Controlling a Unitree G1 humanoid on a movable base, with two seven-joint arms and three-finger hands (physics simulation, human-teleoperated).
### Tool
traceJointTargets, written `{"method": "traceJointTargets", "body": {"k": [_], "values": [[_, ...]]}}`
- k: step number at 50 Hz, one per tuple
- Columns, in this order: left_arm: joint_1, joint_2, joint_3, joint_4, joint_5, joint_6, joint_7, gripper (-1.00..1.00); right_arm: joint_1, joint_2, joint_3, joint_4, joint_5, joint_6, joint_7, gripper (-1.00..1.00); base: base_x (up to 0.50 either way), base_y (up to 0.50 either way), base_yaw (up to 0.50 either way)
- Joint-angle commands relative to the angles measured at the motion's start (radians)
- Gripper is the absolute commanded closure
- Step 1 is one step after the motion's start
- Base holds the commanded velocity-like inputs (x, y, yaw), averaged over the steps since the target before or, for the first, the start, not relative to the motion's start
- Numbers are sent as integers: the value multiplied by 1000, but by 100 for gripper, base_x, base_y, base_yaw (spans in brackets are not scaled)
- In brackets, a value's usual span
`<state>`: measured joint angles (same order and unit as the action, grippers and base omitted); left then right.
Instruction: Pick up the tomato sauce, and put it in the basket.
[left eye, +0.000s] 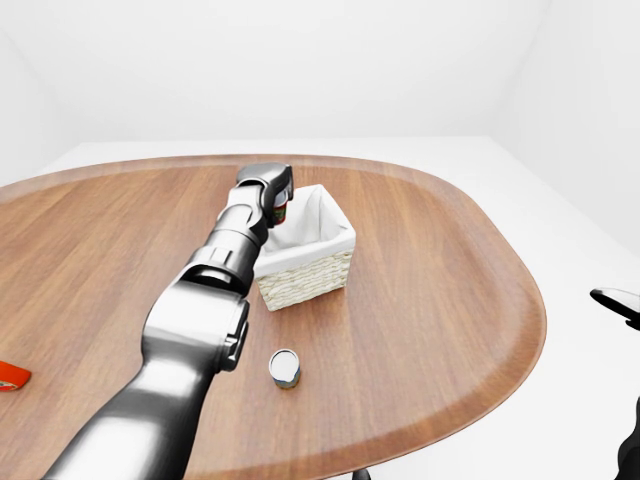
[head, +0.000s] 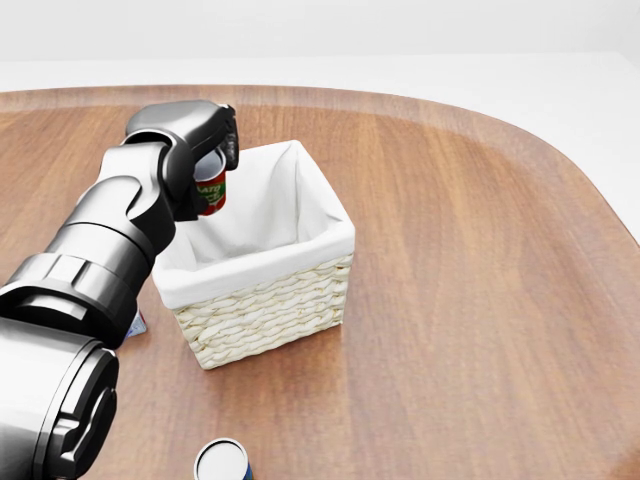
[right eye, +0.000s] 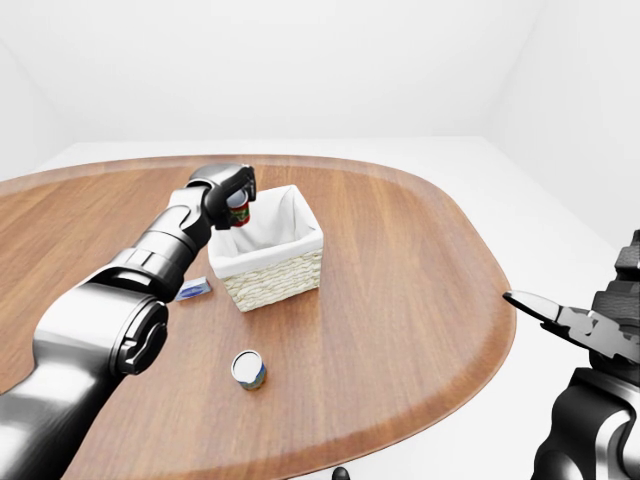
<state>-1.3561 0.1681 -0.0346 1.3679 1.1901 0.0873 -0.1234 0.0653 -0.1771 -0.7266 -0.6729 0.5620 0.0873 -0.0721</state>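
Your left hand (head: 190, 135) grips the tomato sauce can (head: 210, 190) over the basket's (head: 262, 312) left rim.
The basket lies open to the fingers' right. The right-eye view shows your right hand (right eye: 590, 325), fingers spread, off the table; a small tin (right eye: 248, 368) stands well below the basket; your arm hides most of the can.

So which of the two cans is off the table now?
The red tomato sauce can, gripped by the left hand over the basket. The other can stands on the table.
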Motion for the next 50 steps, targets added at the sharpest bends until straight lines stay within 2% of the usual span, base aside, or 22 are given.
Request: {"method": "traceJointTargets", "body": {"k": [1, 17, 18, 19, 50], "values": [[38, -18, 20, -6, 2, 0, 23, 100, 1, 1, -2, 2, 2, 0, 2, -100, 0, 0, 0], [45, -15, 5, -4, -6, 0, 36, 100, 0, -2, -3, 10, 5, 0, 3, -100, 0, 0, 0], [44, -15, 3, -4, -3, 0, 35, 91, 0, -1, -2, 11, 3, 0, 3, -100, 0, 0, 0], [41, -13, 5, -5, -5, 0, 44, -100, 0, 0, -1, 12, 3, 0, 4, -100, 0, 0, 0], [38, 0, 9, -5, -14, 0, 60, -100, 1, 4, 7, -4, -3, 0, -2, -100, 0, 0, 0]]}}
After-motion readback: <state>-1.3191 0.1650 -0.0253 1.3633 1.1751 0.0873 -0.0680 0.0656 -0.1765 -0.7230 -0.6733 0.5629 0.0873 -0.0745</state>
